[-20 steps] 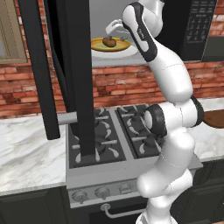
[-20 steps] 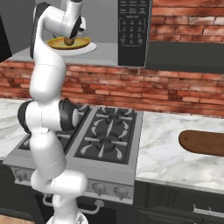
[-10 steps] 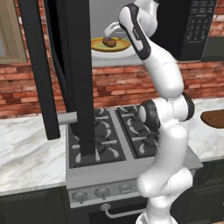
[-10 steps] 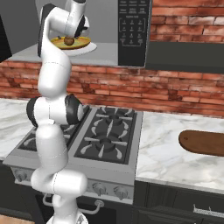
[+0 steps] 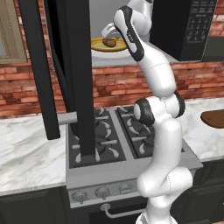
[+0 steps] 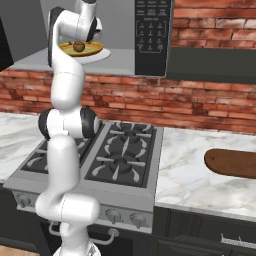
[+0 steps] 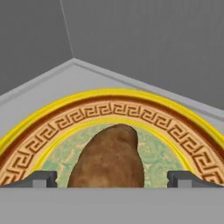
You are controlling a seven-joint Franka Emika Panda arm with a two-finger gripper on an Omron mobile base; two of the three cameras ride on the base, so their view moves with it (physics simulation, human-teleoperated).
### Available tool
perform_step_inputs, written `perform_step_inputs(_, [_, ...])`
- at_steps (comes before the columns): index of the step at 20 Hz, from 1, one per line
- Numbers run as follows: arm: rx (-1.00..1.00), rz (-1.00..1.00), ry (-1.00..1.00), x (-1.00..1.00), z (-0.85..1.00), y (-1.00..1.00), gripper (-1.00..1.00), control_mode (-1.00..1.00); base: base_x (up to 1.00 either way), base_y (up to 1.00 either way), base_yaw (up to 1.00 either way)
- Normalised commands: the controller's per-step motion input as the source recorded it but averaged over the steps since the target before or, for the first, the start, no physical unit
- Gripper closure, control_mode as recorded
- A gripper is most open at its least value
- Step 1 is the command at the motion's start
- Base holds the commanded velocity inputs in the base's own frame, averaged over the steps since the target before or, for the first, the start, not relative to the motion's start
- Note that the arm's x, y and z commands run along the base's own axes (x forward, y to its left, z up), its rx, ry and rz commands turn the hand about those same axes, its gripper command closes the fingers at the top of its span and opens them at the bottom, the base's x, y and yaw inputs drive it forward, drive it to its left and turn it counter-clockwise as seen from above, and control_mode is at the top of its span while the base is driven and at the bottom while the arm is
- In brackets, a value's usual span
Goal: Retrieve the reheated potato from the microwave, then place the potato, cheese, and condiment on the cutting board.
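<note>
The potato point(image 7: 109, 159) is a brown lump lying on a yellow-rimmed patterned plate point(image 7: 144, 116) inside the open microwave point(image 6: 152, 35). My gripper point(image 7: 114, 178) is open, one fingertip point(image 7: 41, 178) on each side of the potato, not closed on it. From the base the potato point(image 5: 110, 42) point(image 6: 78, 46) sits on the plate point(image 5: 98, 45) with my hand point(image 5: 108, 33) right over it. The dark brown cutting board point(image 6: 232, 162) point(image 5: 214, 119) lies bare on the counter to the right. Cheese and condiment are out of view.
The microwave's black door point(image 5: 70, 65) hangs open to the left over the stove, its grey bar handle point(image 5: 65, 118) sticking out. A gas stove point(image 6: 122, 152) stands below my arm. Marble counter point(image 6: 185, 175) runs on both sides, backed by a brick wall.
My arm has stretched deeper into the microwave and the hand has come down around the potato. The jaws stayed open.
</note>
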Motion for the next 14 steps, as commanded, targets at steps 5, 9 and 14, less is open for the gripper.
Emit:
perform_step_inputs(5, [0.0, 0.0, 0.0, 0.02, -0.01, 0.11, -1.0, -1.0, 0.0, 0.0, 0.0])
perform_step_inputs(9, [0.0, 0.0, 0.0, 0.0, 0.0, 0.06, -1.0, -1.0, 0.0, 0.0, 0.0])
perform_step_inputs(14, [-0.01, 0.0, 0.0, 0.0, -0.08, 0.01, -1.0, -1.0, 0.0, 0.0, 0.0])
